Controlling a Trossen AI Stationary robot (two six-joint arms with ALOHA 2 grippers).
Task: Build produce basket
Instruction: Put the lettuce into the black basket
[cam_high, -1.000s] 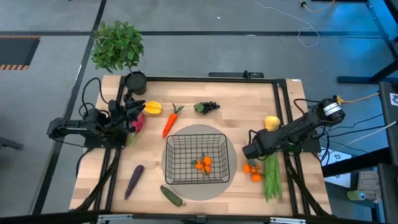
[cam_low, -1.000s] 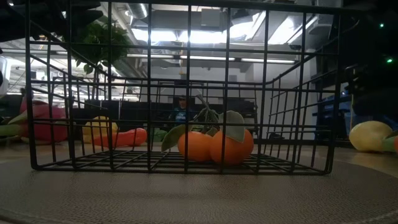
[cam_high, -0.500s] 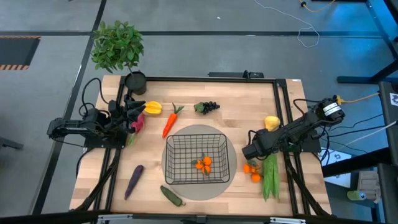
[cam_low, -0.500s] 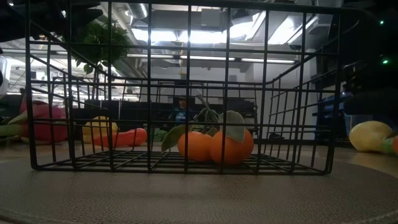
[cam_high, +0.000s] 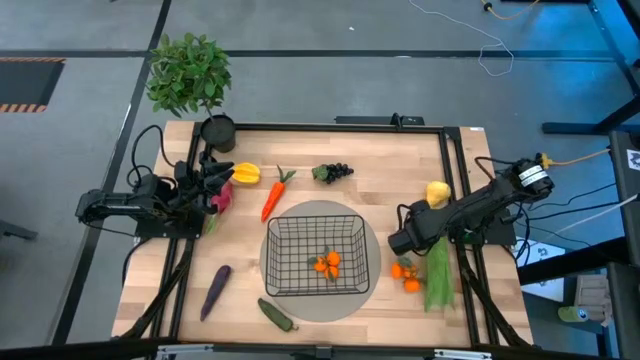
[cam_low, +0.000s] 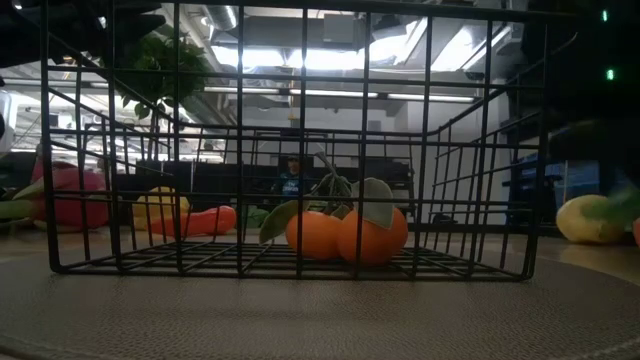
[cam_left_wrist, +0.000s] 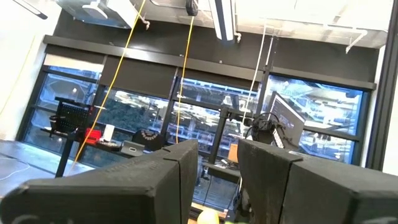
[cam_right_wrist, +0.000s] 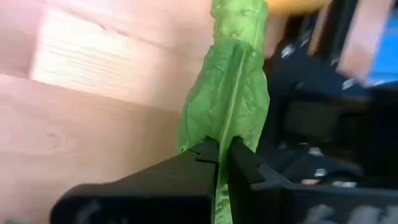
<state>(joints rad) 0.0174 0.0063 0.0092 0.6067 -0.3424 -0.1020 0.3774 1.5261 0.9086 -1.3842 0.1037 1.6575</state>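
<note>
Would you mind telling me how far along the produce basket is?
Done: only the tangerines lie in the basket. In hand: the right gripper is shut on the green beans. Left: carrot, pepper, grapes, lemon, eggplant, cucumber.

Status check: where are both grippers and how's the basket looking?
Right gripper shut on green beans. Left gripper parked by pepper. Basket holds tangerines only.

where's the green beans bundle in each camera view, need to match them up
High view: green beans on the table's right side, held by the right gripper.
Low view: blurred green at the far right edge.
Left wrist view: not in it.
Right wrist view: centre, pinched between the fingers.
Shared landmark: the lemon, beside the beans.
</note>
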